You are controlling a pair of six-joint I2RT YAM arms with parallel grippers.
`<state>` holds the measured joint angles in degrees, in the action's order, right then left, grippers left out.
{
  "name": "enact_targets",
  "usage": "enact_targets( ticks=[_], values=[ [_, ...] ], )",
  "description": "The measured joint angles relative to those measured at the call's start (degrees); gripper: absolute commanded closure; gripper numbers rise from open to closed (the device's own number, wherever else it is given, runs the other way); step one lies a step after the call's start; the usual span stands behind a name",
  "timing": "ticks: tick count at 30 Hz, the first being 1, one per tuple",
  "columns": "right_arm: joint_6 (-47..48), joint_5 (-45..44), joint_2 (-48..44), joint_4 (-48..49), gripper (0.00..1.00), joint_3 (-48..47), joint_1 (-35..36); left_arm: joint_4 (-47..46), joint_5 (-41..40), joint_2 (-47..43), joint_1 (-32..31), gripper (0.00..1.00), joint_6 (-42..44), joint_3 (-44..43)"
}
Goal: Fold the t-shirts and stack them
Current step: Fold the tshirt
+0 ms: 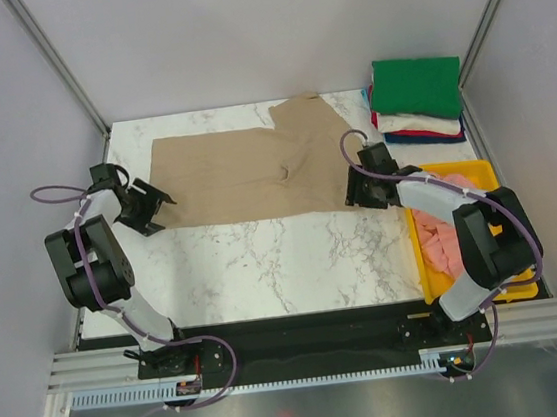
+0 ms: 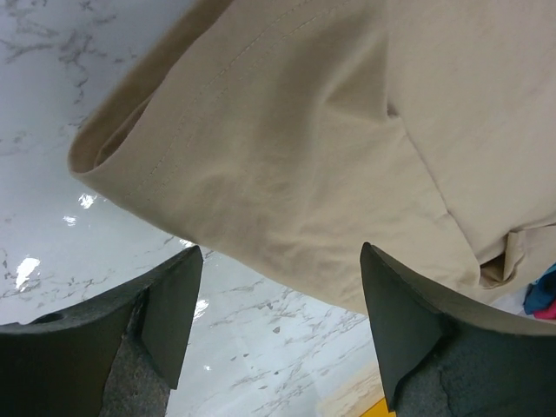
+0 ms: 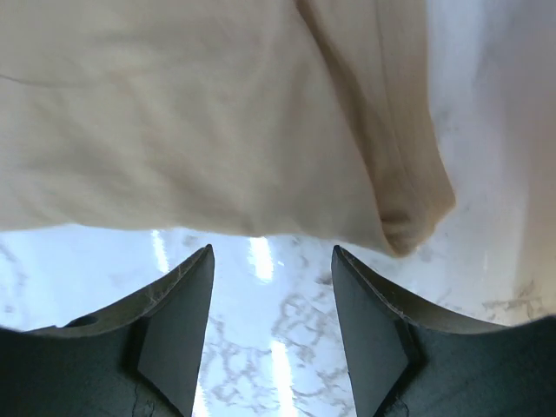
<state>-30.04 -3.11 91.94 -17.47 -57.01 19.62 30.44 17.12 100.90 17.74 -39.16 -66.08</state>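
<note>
A tan t-shirt [image 1: 254,166] lies partly folded on the marble table, one sleeve pointing to the back. My left gripper [image 1: 154,211] is open and empty just off the shirt's near left corner; in the left wrist view the tan shirt [image 2: 304,148] lies just beyond the open fingers [image 2: 174,304]. My right gripper [image 1: 355,194] is open and empty at the shirt's near right corner; in the right wrist view the shirt's hem [image 3: 217,122] lies just past the fingertips [image 3: 187,304]. A stack of folded shirts [image 1: 417,100], green on top, then white, red and blue, sits at the back right.
A yellow plastic tray [image 1: 486,177] holding pink fabric [image 1: 441,242] stands at the right edge of the table, close beside my right arm. Grey walls enclose the table at left, back and right.
</note>
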Motion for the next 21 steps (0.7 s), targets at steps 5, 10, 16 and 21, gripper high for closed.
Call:
enact_targets(
  ticks=[5,10,16,21],
  values=[
    [-0.6,0.8,-0.7,2.5,0.35,8.4,-1.7,0.0,-2.2,0.3,-0.2,0.19,-0.2,0.5],
    [-0.8,1.7,0.1,7.0,0.35,9.4,-4.4,0.1,-5.5,0.4,-0.2,0.19,-0.2,0.5],
    [-1.5,2.7,2.9,14.1,0.41,8.9,-6.3,0.3,-8.1,3.6,-0.2,0.23,-0.2,-1.2],
    [-1.6,2.7,3.9,16.0,0.64,8.8,-6.6,0.7,-9.7,6.1,-0.2,0.57,0.1,-3.5]
  ],
)
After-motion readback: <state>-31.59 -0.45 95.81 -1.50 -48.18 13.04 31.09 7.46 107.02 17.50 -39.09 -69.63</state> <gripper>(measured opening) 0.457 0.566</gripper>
